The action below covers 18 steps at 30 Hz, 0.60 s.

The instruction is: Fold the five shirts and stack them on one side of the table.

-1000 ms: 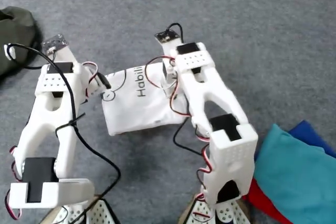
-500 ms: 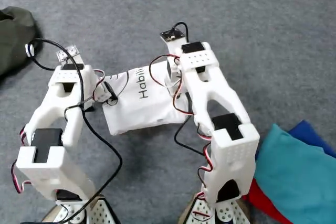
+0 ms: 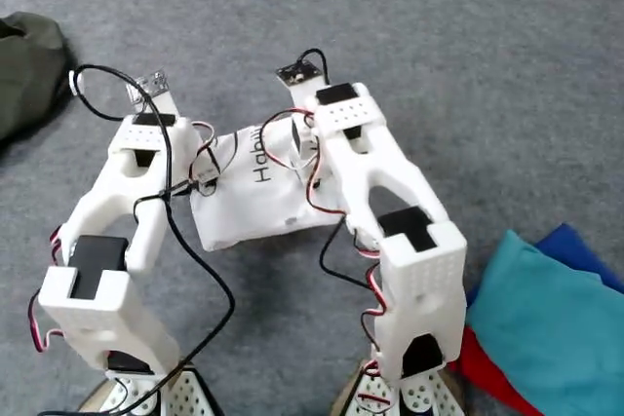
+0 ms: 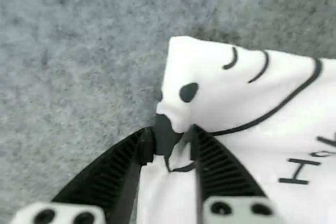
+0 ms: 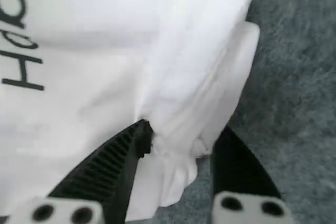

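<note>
A folded white shirt (image 3: 255,200) with black print lies on the grey table between my two arms. My left gripper (image 3: 203,175) is at the shirt's left edge. In the left wrist view it (image 4: 170,141) is closing on a pinch of that white shirt (image 4: 247,108) near a printed dot. My right gripper (image 3: 305,156) is at the shirt's right side. The right wrist view shows it (image 5: 181,140) closing on a thick bunched fold of the white shirt (image 5: 94,61), one finger (image 5: 118,156) on each side of the cloth.
A dark green shirt (image 3: 27,65) lies crumpled at the far left edge. At the front right sits a pile of a teal shirt (image 3: 551,323), a blue one (image 3: 577,241) and a red one (image 3: 486,367). Bare grey table (image 3: 487,75) stretches behind.
My left arm has come down, carrying its gripper onto the shirt's left edge. The right arm shifted slightly left; the shirt looks a little narrower.
</note>
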Tool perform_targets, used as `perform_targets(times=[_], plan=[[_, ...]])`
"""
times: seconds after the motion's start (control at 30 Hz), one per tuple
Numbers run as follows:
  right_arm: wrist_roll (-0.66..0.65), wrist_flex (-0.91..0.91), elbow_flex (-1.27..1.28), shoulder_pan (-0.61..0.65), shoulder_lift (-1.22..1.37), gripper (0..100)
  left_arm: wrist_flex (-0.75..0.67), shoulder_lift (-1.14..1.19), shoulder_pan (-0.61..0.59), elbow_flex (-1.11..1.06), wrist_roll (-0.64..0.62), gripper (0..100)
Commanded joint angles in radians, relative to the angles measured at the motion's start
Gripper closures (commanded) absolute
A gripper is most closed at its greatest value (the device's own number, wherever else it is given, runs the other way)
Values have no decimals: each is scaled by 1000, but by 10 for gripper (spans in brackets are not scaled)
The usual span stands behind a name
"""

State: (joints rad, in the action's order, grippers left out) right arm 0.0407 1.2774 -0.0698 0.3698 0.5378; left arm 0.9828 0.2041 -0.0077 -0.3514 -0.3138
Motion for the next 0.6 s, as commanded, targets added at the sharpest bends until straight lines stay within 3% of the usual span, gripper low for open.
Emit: perform_targets(times=[0.0, 0.57], plan=[[-3, 15, -36, 10, 19, 974, -6, 10, 5, 32, 2, 956], [-28, 23, -68, -54, 12, 994, 52, 47, -17, 155, -11, 981]])
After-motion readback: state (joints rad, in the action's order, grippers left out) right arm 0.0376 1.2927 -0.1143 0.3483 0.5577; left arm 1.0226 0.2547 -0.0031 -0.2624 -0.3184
